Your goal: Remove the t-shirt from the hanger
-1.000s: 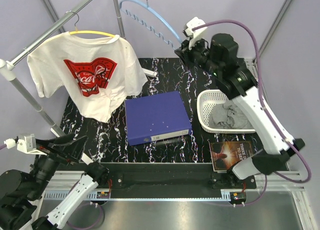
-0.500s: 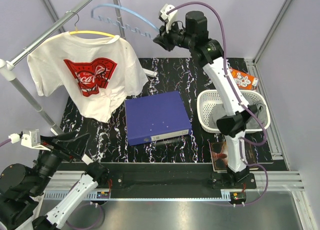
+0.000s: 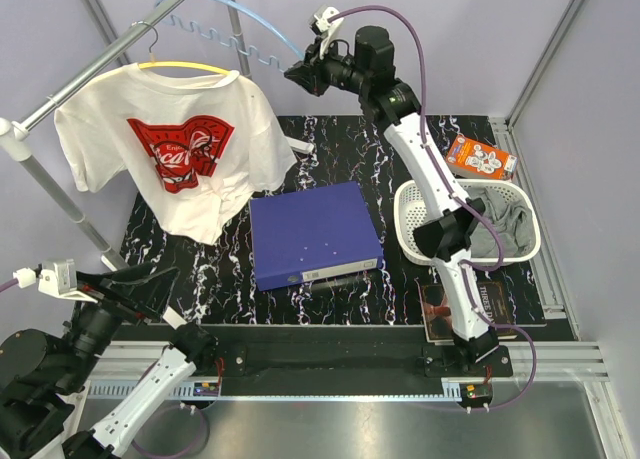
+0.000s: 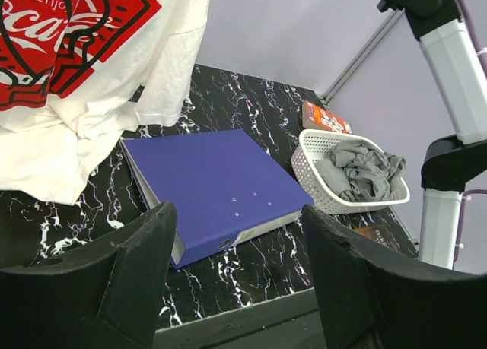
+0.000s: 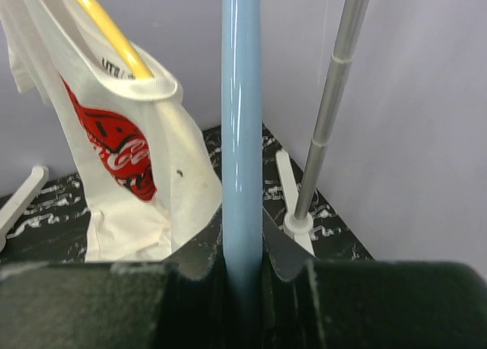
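Underneath everything: black white-veined table (image 3: pixel 200 264), both arms bolted at its near edge.

Slanting above the table's far left corner: grey clothes rail (image 3: pixel 100 59) on upright poles.

Hanging from that rail on a yellow hanger (image 3: pixel 185 66): white t-shirt (image 3: pixel 170 179) with a red print, neck hole around the hanger's shoulders, hem drooping to the table's far left area. Not touched by either claw.

Lying flat at the table's middle: blue binder (image 3: pixel 312 234), just beside the shirt's hem.

To the right of the binder: white basket (image 3: pixel 410 229) holding a crumpled grey cloth (image 3: pixel 495 224).

Raised in the air at the far side, near the top of the rail: light blue hanger (image 5: pixel 242 136), a toothed bar along its lower edge. Hard to tell whether its hook touches the rail.

Stretched high toward the far left: right claw (image 3: pixel 293 75), closed tight on the blue hanger's bar, which runs straight up from between the fingers in the wrist view, with the yellow hanger and the shirt's collar just to its left.

Held high at the near left corner, well apart from the shirt: left claw (image 4: pixel 237 235), jaws spread wide with nothing between them, pointed across the table toward the binder and basket.

Near the right arm's base: dark book (image 3: pixel 455 304) flat on the table.

Beyond the basket, at the far right: small orange box (image 3: pixel 480 157).
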Robot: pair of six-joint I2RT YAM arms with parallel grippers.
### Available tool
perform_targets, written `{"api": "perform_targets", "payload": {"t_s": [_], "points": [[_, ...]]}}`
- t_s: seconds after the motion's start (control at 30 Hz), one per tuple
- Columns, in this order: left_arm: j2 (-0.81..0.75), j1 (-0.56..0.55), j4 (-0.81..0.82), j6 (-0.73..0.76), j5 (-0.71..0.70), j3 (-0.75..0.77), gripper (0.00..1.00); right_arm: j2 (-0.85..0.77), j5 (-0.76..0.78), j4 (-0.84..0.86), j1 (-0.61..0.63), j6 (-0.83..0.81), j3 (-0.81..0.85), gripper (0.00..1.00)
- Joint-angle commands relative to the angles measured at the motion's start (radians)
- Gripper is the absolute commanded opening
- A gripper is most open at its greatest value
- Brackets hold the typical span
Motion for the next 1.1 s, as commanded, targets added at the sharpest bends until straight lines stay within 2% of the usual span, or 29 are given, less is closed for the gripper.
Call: {"api": "perform_targets", "payload": {"t_s": [0.0,0.4,1.07], "points": [[0.002,-0.002,0.025,-0.008,0.017,0.013,0.71,0.024,-0.024,0.212,0.02,0.084,0.06,0.0],[0.0,-0.004,0.0,-0.024,0.023,0.038,0.71,0.119,0.056,0.305,0.121,0.05,0.074,0.0],[-0.004,-0.004,-0.007,-0.033,0.02,0.039,0.71,0.188,0.1,0.328,0.095,0.059,0.059,0.0]]}}
